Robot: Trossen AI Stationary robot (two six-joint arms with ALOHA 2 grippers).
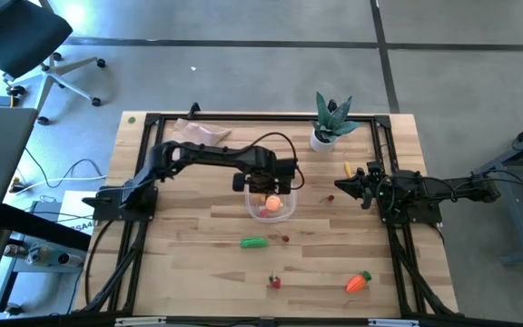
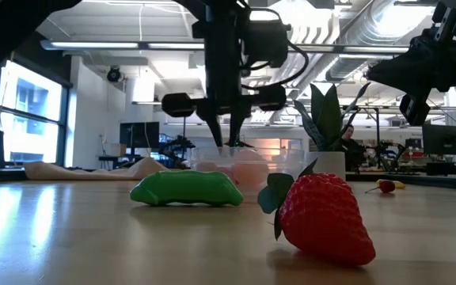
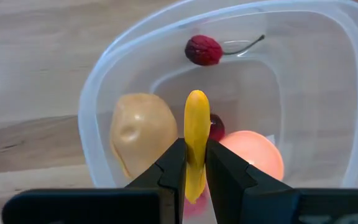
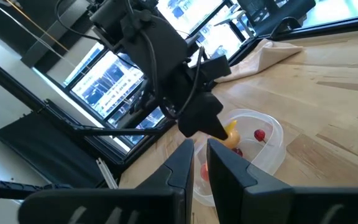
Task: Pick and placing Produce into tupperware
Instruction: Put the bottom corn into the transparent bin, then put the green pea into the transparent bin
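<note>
Yellow piece, gripped in left tool above tupperware: to be released centrally, clear of the rim; right tool parked, closed empty.

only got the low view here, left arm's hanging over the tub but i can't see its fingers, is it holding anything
Observer: Yes. In its wrist view the left gripper is shut on a yellow piece, right over the tupperware.
Operator: whats in the tub already
Observer: A tan piece, an orange ball and a small red cherry with a stem.
Operator: anything left on the table besides the pepper and strawberry i see
Observer: From above, a carrot lies near the front right corner.
Operator: right arm in the way
Observer: No. The right gripper waits shut, off to the right of the tupperware.
</note>
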